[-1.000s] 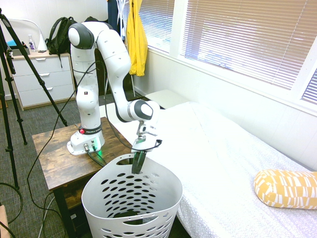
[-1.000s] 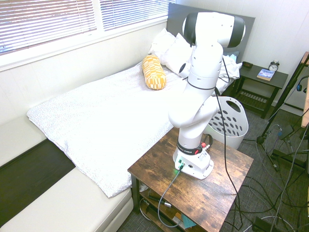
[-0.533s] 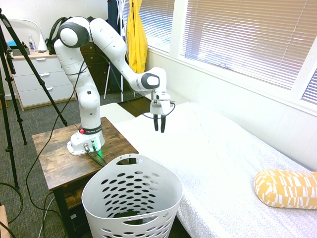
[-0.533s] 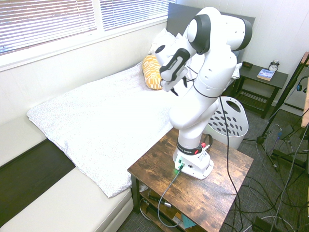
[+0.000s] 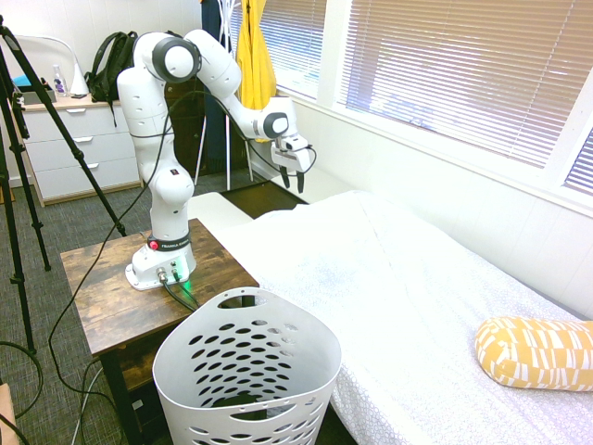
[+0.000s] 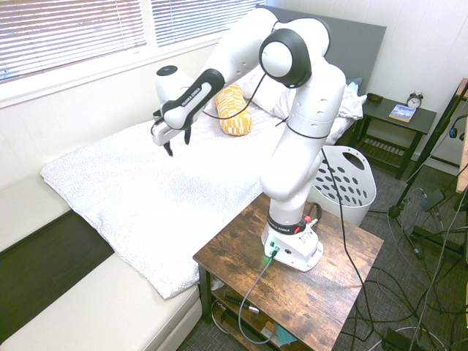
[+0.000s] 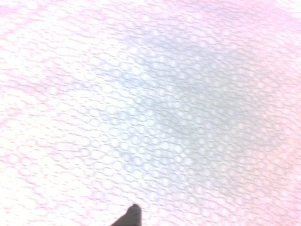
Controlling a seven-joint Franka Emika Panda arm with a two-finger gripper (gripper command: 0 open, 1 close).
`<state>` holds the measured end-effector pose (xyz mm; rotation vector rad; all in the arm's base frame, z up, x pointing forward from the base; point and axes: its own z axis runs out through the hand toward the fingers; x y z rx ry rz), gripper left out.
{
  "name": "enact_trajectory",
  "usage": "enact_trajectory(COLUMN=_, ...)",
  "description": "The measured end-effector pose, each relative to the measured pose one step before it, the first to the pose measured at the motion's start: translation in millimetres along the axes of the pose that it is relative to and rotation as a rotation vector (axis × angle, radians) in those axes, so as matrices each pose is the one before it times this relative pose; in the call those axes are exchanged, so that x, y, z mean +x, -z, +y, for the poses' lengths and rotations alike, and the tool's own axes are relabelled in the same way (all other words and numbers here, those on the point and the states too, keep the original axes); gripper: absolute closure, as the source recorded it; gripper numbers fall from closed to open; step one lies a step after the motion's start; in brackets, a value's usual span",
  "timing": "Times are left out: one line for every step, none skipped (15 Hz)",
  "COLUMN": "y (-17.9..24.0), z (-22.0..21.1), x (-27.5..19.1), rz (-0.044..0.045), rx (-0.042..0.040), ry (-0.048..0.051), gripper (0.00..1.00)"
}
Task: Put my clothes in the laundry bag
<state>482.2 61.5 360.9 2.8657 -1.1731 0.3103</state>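
While spread and empty, gripper [image 5: 291,179] above bed [image 5: 408,306] corner, laundry basket [image 5: 246,375] well apart.

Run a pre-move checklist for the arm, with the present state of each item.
1. Gripper empty: ok, fingers apart, nothing between them.
2. Black garment in the laundry basket: cannot tell for sure; a dark patch shows low through the holes.
3. Gripper clear of the basket: ok, it hangs over the far end of the white bedspread.
4. Basket upright beside the bed: ok.
5. More black clothes on the bed: none in view.
6. Yellow pillow away from the gripper: ok.
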Motion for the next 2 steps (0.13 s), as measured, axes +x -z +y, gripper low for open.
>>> enact_trajectory(y=2.27, z=-17.78, x=-3.01, rz=-0.00909, rx=0.01773, ry=0.01294, gripper=0.0)
enact_trajectory(y=-0.37, z=-11.57, x=-0.15, rz=0.00147, rx=-0.00664, ry=0.00318, gripper=0.0)
